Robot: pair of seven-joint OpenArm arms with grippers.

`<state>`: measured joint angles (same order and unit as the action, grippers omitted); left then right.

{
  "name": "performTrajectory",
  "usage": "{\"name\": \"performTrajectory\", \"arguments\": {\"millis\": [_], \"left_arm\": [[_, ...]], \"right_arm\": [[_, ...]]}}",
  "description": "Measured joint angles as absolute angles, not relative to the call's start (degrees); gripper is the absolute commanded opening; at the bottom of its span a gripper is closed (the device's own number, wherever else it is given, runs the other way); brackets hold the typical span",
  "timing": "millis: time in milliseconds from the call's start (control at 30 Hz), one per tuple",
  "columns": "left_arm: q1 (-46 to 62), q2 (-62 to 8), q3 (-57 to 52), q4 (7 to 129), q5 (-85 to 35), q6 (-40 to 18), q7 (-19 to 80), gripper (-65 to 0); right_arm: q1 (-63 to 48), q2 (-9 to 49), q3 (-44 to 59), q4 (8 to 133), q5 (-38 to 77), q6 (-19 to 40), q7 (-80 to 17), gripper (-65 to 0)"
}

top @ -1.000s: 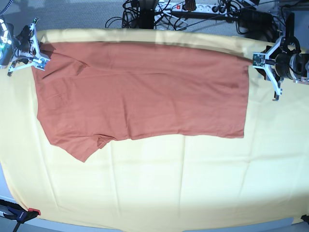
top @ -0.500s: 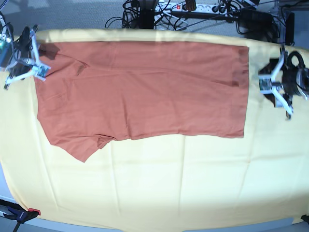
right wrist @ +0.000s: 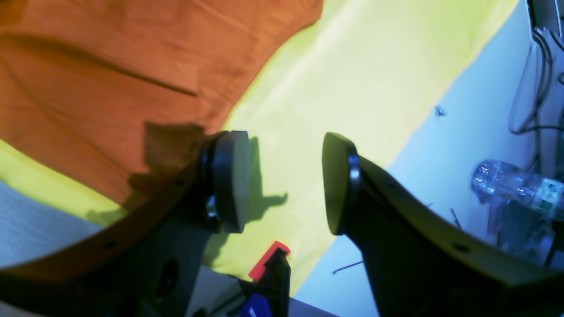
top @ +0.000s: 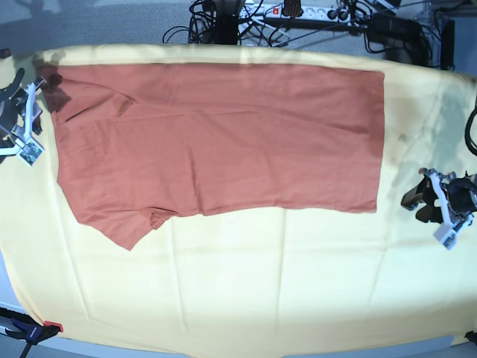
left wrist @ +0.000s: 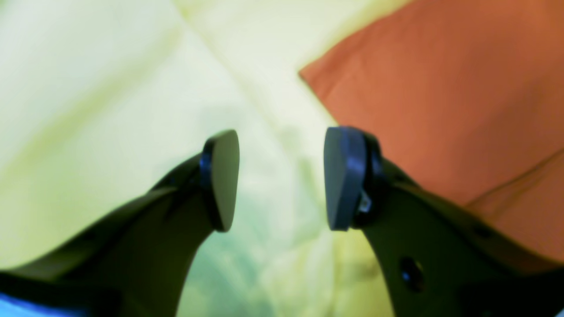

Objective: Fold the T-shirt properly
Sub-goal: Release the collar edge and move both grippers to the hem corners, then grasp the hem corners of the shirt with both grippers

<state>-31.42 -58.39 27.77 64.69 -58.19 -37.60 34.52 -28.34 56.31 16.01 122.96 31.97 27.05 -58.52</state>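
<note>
— Rust-orange T-shirt (top: 223, 142) lies flat on the yellow cloth (top: 246, 291), folded lengthwise, long edge along the far side of the cloth. One sleeve sticks out at the near-left corner in base view. You see same?

— Yes. From my side the left gripper (left wrist: 280, 180) has its jaws apart, nothing btw them, only yellow cloth below. The shirt corner is just beside it, not touching.

— And right gripper (right wrist: 284, 182)?

— Also spread, nothing held. It hangs over the cloth edge, shirt near its one pad (right wrist: 235, 180). An orange-black clamp (right wrist: 269, 264) is below it.
</note>
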Motion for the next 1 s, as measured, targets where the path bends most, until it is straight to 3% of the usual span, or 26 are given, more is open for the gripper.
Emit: {"name": "performTrajectory", "arguments": {"millis": [267,433,700,767,900,1000], "left_arm": [[-31.3,-45.2,20.3,38.5,-69.1,-39.7,36.3,-31.8],[-32.4,-39.6,19.8,36.6,-71.0,-39.7,39.4,-31.8],[-32.4,-33.4,19.8,38.7,-81.6,-40.6,54.1,-33.4],[-32.4,-33.3,19.9,39.4,-80.8,-40.6,54.1,-40.7],[-33.2,-33.5,19.8,39.4,-80.0,-40.6,55.3,-64.7],[-33.8,-33.5,18.7,39.2,-79.5,-39.9,55.6,-65.0]], "right_arm": [[-28.4,55.5,16.0,123.0,32.0,25.8,-54.1,-35.2],[-28.4,55.3,16.0,123.0,31.9,24.9,-53.3,-35.2],[-28.4,54.7,16.0,123.0,31.9,24.8,-51.3,-35.2],[-28.2,54.3,16.0,123.0,31.9,24.7,-49.0,-35.2],[-24.5,48.9,16.0,121.8,31.7,23.8,-45.1,-35.1],[-18.3,43.1,16.1,116.9,31.7,22.8,-41.4,-34.7]]}}
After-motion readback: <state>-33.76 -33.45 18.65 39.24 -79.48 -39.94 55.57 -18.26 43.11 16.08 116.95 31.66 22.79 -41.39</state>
